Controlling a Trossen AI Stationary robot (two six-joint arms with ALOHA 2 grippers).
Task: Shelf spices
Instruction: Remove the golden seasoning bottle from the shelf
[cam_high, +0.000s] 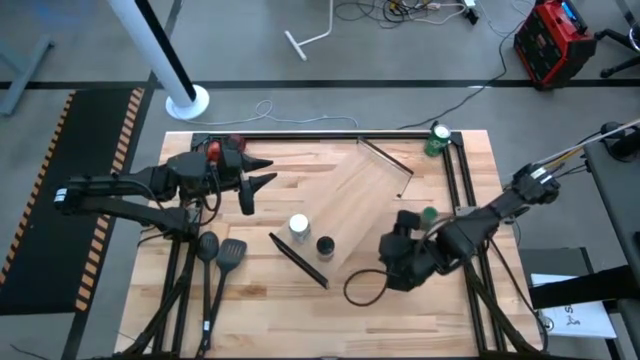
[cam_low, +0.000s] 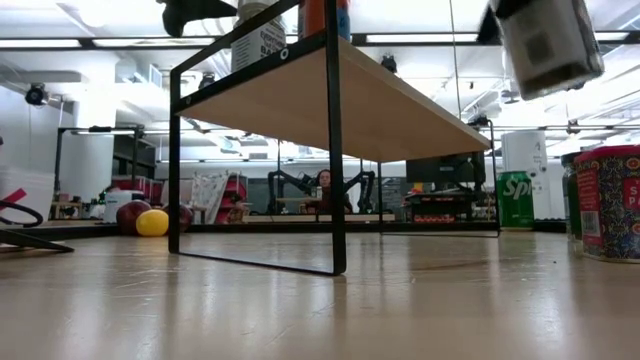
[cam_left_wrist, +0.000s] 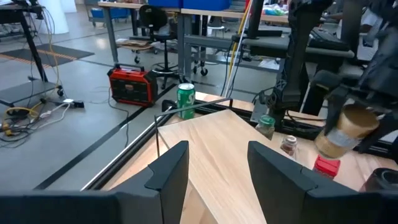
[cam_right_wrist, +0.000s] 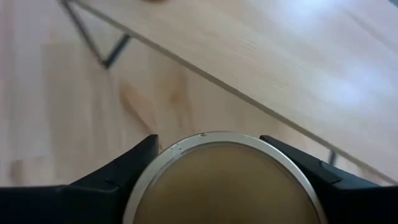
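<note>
The shelf is a slanted light-wood rack with black end bars, standing mid-table. A white-topped jar and a black-topped jar stand on its near-left end. My right gripper is shut on the tan-topped jar, in the air just off the shelf's right side. The green-topped jar, the small silvery-topped jar and the red square-topped jar stand on the table to the right of the shelf. My left gripper is open, above the table's far-left part and pointing at the shelf. My right gripper pinches the tan-topped jar at its lid rim, one finger on each side, coming from above and pointing down. The jar hangs below the fingers, lifted clear of the table and slightly tilted.
A green can stands at the far-right corner. Red fruit lies at the far-left, under my left arm. Two black spatulas lie near-left and a black cable loop hangs from my right gripper. A person sits far behind the table.
</note>
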